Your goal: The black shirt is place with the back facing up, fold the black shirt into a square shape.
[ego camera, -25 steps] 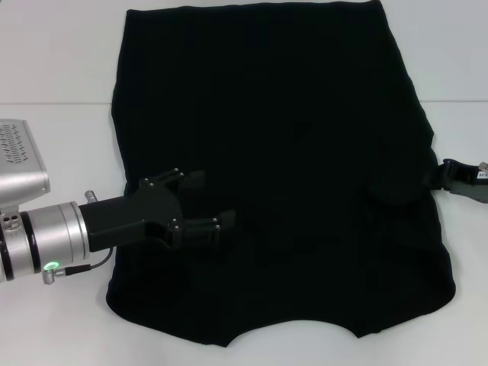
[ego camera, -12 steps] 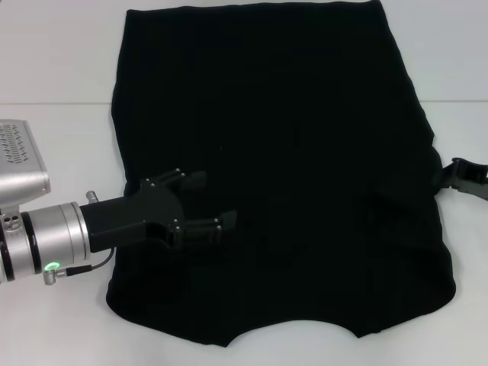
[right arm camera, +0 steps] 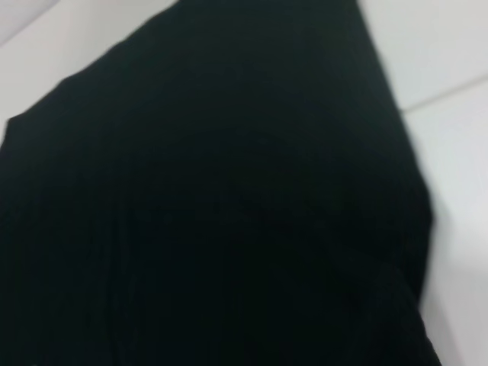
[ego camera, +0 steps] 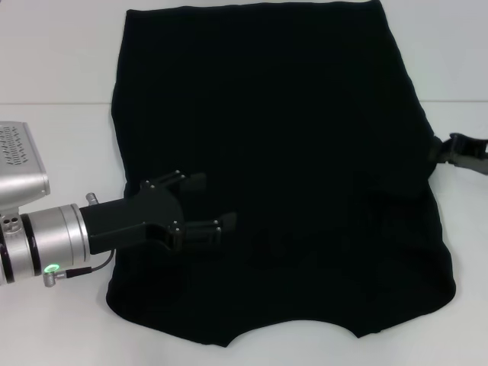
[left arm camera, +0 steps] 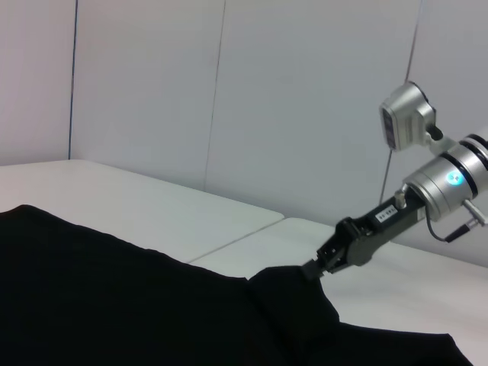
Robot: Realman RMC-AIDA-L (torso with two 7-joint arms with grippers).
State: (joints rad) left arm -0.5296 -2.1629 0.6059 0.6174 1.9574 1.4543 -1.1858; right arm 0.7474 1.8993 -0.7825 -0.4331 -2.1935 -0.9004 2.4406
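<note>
A white table [ego camera: 53,53] with a smooth matte top carries the black shirt [ego camera: 282,152], a large soft plain cloth lying flat across the middle, both sleeves folded in so the outline is roughly rectangular, with a curved neckline at the near edge. The left gripper [ego camera: 207,202], rigid black on a silver wrist, hovers over the shirt's left side with fingers spread wide, holding nothing. The right gripper [ego camera: 436,151] pinches the shirt's right edge, lifting a small peak of fabric.
</note>
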